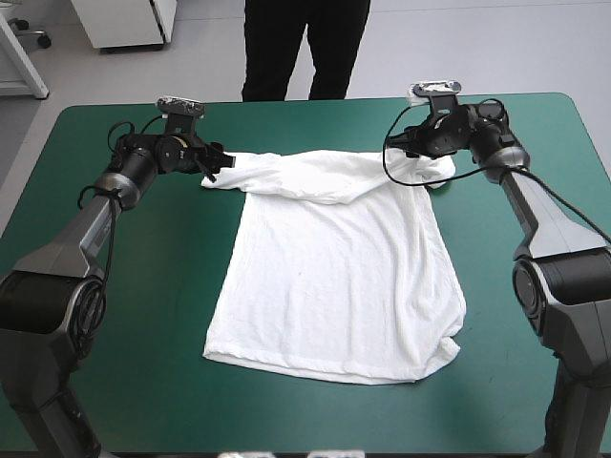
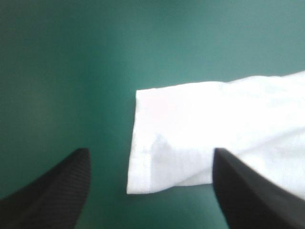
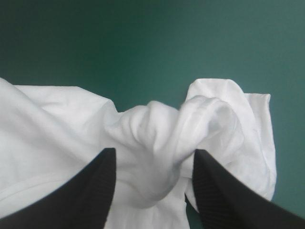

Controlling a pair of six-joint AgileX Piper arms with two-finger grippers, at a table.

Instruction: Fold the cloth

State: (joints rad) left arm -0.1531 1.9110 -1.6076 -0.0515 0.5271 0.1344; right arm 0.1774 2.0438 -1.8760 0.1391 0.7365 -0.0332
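Observation:
The white T-shirt lies spread flat on the teal-green cover, hem toward the near edge and both sleeves toward the far edge. My left gripper sits at the tip of the left sleeve. In the left wrist view this gripper is open, and the flat sleeve end lies on the cover between its fingers. My right gripper is at the right sleeve. In the right wrist view that gripper stands open, its fingers on either side of a bunched ridge of sleeve cloth.
Bare teal-green cover lies on both sides of the T-shirt and along the near edge. The far table edge runs just beyond both grippers.

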